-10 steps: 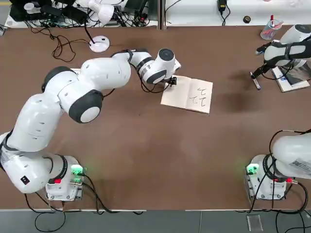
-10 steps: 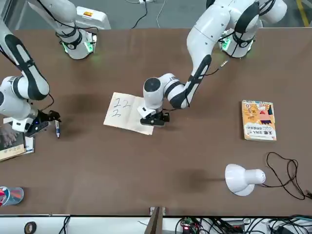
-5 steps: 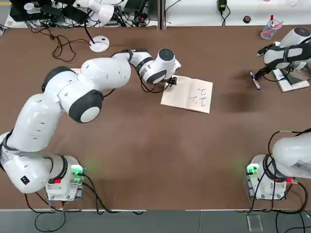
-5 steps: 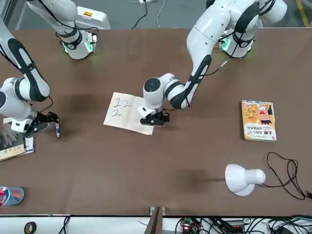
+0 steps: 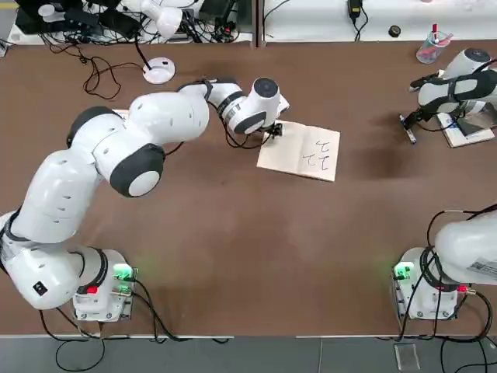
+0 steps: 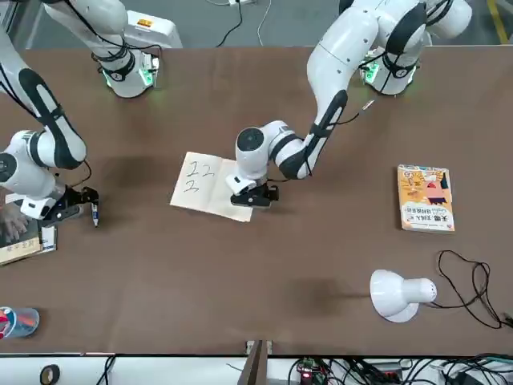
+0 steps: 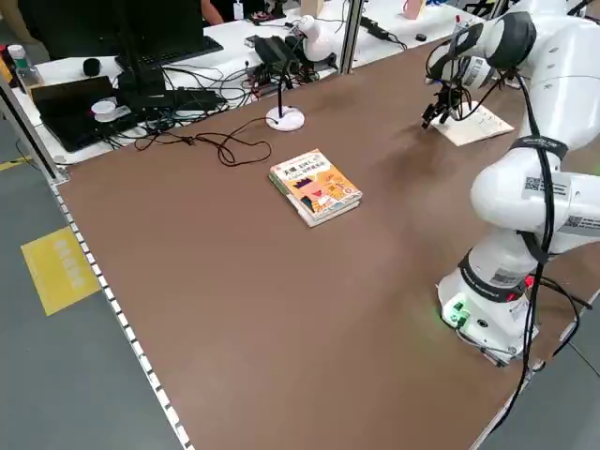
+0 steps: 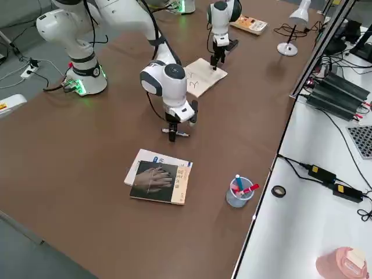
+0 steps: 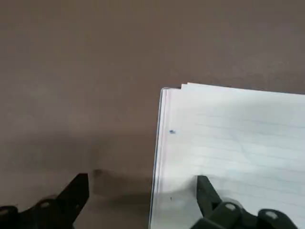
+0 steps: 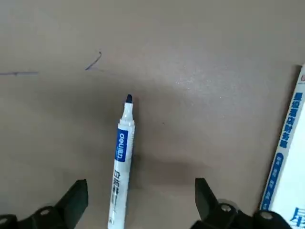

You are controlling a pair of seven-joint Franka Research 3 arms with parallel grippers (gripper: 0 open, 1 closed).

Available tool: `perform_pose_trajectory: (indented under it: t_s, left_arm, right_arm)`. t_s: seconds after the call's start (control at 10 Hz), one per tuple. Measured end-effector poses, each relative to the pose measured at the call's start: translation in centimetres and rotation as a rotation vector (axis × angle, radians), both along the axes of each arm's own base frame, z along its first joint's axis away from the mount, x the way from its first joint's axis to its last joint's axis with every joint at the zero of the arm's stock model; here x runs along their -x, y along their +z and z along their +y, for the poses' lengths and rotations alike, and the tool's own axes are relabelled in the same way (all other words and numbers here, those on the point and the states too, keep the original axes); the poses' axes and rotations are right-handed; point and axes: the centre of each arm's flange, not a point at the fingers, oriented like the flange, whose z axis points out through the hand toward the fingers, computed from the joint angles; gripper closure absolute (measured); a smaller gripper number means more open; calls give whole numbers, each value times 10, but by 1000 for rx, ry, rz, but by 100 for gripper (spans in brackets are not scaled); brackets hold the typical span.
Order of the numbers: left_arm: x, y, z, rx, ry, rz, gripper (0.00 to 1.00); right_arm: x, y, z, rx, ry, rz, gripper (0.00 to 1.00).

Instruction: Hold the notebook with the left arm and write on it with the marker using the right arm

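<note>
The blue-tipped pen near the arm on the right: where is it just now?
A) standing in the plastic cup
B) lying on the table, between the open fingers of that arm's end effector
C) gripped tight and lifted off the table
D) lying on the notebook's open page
B: the pen lies on the bare brown table, and the right end effector's two fingers stand apart on either side, touching neither flank of it.
</note>
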Motion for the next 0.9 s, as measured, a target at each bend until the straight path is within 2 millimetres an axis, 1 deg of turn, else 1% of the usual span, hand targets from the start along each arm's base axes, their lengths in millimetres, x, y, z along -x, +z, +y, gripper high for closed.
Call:
perform_pose_trajectory:
  t_s: [0.3, 0.7, 0.9]
  left_arm:
    - [0, 0, 0, 0, 0, 0, 0]
    - [0, 0, 0, 0, 0, 0, 0]
    - [0, 0, 0, 0, 0, 0, 0]
  right_arm:
    - [0, -1, 4, 0, -1, 1, 1]
    - [-1, -9, 15, -3, 18, 4, 1]
    - [-1, -13, 17, -4, 19, 6, 2]
